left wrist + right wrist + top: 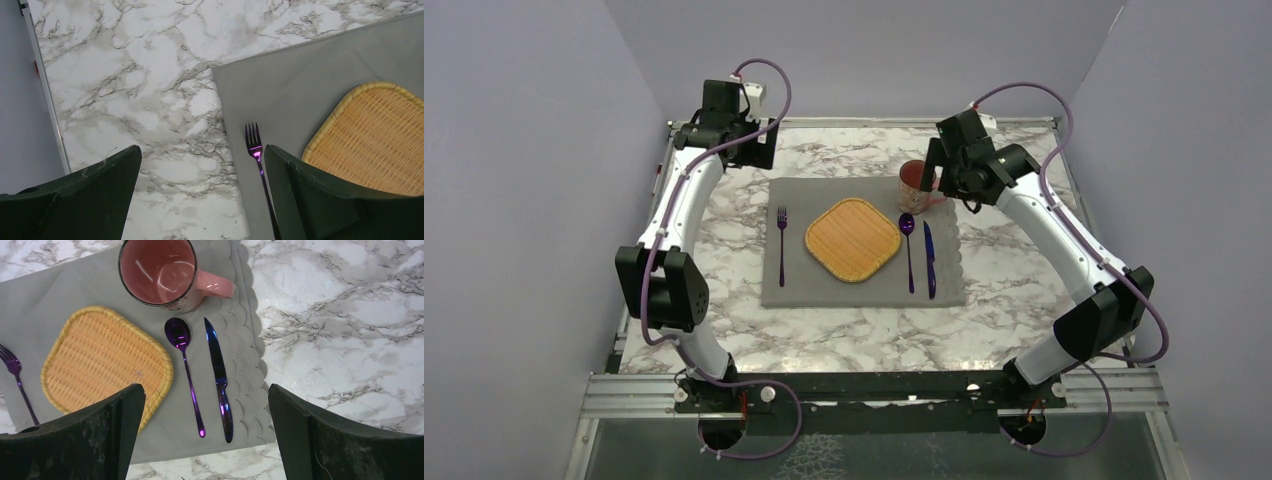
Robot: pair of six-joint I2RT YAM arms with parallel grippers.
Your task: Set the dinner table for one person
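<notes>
The marble dinner table (1024,260) carries a grey scalloped placemat (824,292). On the mat lie a woven yellow plate (852,239), a purple fork (781,245) to its left, and a purple spoon (908,245) and blue-purple knife (929,262) to its right. A pink mug (916,180) stands upright at the mat's far right corner. My left gripper (759,153) is open and empty, raised above the mat's far left corner (201,150); the fork (256,147) lies below it. My right gripper (939,170) is open and empty, raised beside the mug (206,387), above the spoon (182,347) and knife (217,365).
Metal edging (864,122) runs round the table, with purple-grey walls close on three sides. Bare marble (140,75) lies left of the mat and to its right (340,315). The arm bases stand on the rail at the near edge (864,385).
</notes>
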